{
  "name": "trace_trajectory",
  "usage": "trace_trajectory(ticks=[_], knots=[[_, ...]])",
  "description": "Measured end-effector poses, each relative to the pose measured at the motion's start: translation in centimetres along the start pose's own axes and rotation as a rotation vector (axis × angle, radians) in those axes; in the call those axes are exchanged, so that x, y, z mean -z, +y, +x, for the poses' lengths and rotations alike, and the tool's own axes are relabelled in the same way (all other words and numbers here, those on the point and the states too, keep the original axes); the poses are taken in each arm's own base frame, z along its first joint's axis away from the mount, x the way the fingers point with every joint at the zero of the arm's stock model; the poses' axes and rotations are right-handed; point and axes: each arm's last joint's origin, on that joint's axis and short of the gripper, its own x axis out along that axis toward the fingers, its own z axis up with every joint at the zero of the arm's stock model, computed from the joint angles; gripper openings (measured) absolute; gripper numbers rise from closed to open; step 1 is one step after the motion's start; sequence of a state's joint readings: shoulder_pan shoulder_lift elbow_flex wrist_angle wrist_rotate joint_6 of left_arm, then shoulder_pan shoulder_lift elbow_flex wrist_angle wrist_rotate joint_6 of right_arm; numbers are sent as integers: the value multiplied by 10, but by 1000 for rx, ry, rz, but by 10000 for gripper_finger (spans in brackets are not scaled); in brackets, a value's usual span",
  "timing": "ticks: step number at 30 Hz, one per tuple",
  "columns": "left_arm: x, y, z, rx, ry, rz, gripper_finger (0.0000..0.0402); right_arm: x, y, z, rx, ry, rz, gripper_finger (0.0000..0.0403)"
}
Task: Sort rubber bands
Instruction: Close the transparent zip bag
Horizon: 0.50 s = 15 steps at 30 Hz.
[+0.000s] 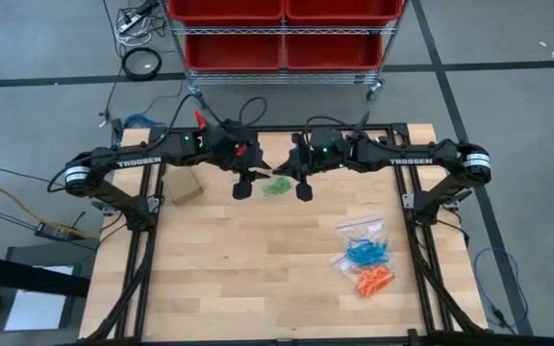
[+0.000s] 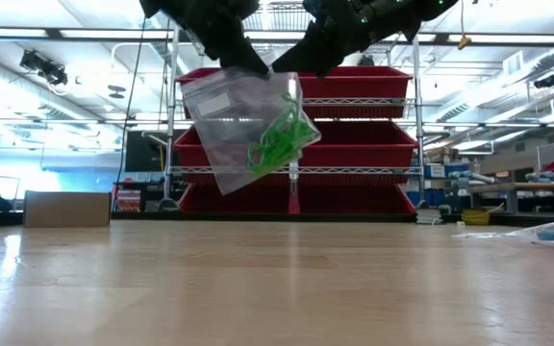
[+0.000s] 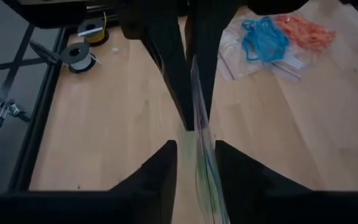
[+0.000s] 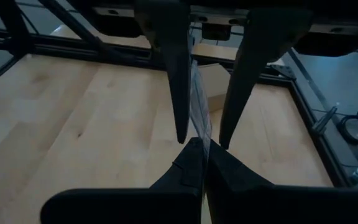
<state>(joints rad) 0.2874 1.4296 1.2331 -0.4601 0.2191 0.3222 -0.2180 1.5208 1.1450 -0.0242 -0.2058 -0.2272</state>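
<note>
My clear bag [image 2: 243,120] of green rubber bands [image 2: 282,139] hangs in the air above the table [image 1: 258,259], near its far edge; the bag is tilted, its top edge up at my fingers and its long side slanting down toward my left; the green loops are bunched against the side under my right gripper. My left gripper [image 1: 245,185] has its fingers [image 3: 166,168] part-way closed around the bag's upper edge, a gap showing on either side of the thin film, so I cannot tell whether they grip it yet; my right gripper [image 1: 303,185] is closed tight on the bag's top, its fingers [image 4: 188,165] pinched together on the plastic. The green bands look like thin tangled loops, bright against the clear film. Farther to my right, on the table, blue rubber bands [image 1: 365,253] and orange rubber bands [image 1: 373,281] lie in two heaps on flat clear bags [image 1: 359,229], well apart from the lifted bag.
</note>
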Motion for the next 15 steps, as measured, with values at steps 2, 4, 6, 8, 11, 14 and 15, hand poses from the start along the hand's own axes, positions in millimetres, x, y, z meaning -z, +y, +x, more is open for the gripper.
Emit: trace_trajectory(ticks=[2, 4, 6, 8, 11, 14, 15], knots=[[0, 0, 0, 0, 0, 10, 108, 0, 0, 0, 0, 0, 0, 0], [-1, 0, 0, -3, -10, 13, 106, 0, 0, 0, 0, 0, 0, 0], [-2, 1, 0, -7, -22, 16, 106, 0, 0, 0, 0, -1, -1, 0], [-3, 1, 0, -9, -27, 17, 106, 0, 0, 0, 0, -1, -1, 0], [-3, 1, 0, -12, -32, 19, 100, 0, 0, 0, 1, -2, -1, 0], [-2, 1, 0, -10, -22, 39, 81, 0, 0, 0, 1, -3, -2, 0], [-2, 1, 0, -7, -16, 47, 71, 0, 0, 0, 1, -5, -2, 0]])
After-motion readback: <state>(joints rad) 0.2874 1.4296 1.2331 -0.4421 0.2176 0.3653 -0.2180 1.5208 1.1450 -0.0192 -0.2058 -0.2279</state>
